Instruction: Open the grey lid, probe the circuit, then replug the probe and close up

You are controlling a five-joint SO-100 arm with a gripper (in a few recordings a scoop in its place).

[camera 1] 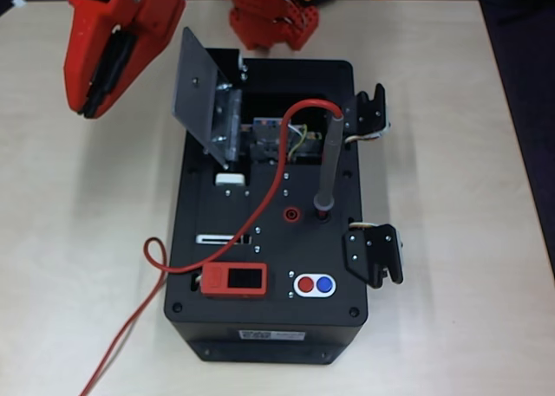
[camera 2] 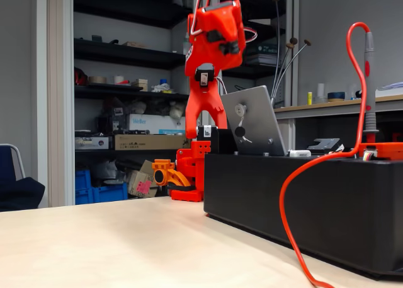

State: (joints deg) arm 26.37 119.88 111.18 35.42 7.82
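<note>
Jaws pressed together: red gripper (camera 1: 94, 101) raised high above the table's upper-left area in the overhead view, its dark tip pointing down and left, holding nothing visible, well apart from the box.

Pale wooden table (camera 1: 78, 240) underneath everything. Black box (camera 1: 269, 327) standing at the centre, long side running top to bottom in the overhead view. Red arm base (camera 1: 269, 19) at the table's far edge, just behind the box; in the fixed view, red arm (camera 2: 211, 55) rising above the box's far end.

Grey lid (camera 1: 199, 88) swung open, standing tilted upward at the box's upper-left corner, hinged along its lower right edge; in the fixed view, leaning back with a small dark knob on its face. Circuit (camera 1: 286, 140) exposed in the open recess just right of the lid, with yellow and green wires.

Two black latches (camera 1: 375, 253) on the box's right side, one upper, one lower.

Probe (camera 1: 329, 162) standing upright, plugged into a socket on the box top beside a red socket (camera 1: 290, 212). Red cable (camera 1: 156, 266) arching from the probe's top, crossing the box top, looping on the table at left.

Orange display module (camera 1: 234, 280) near the box's front-left. Small white plate with one red and one blue button (camera 1: 314, 285) just right of it.
</note>
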